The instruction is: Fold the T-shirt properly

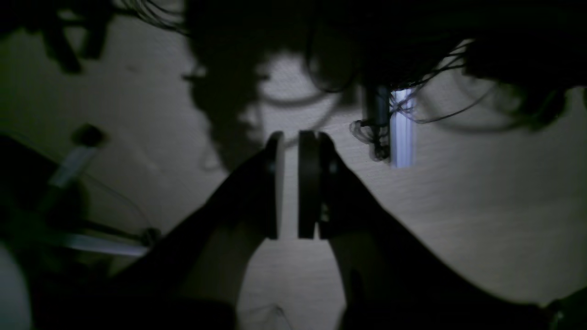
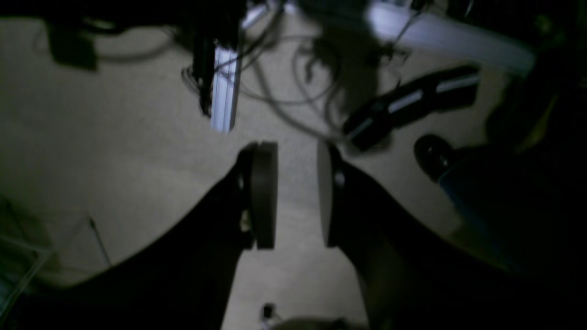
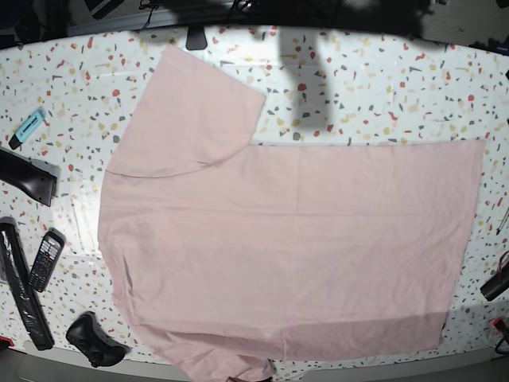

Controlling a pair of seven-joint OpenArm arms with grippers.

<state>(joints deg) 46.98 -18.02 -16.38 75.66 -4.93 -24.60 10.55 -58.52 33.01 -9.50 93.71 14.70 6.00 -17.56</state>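
The T-shirt [image 3: 286, 239] is pale pink and lies flat, plain side up, on the speckled table [image 3: 382, 87]. One short sleeve [image 3: 199, 111] points to the back left. The other sleeve [image 3: 227, 368] reaches the front edge, and the hem is on the right. No lettering shows. Neither gripper appears in the base view. In the dim left wrist view my left gripper [image 1: 291, 146] holds nothing, its jaws a narrow gap apart, over a pale floor. In the right wrist view my right gripper [image 2: 297, 156] is open and empty. The shirt shows in neither wrist view.
On the table's left edge lie a blue marker [image 3: 28, 127], a black box [image 3: 28, 177], a handset [image 3: 45, 260], a long black bar [image 3: 20, 286] and a black controller [image 3: 95, 341]. A black object [image 3: 495, 282] sits at the right edge. Cables and an aluminium post [image 2: 224, 87] show below the arms.
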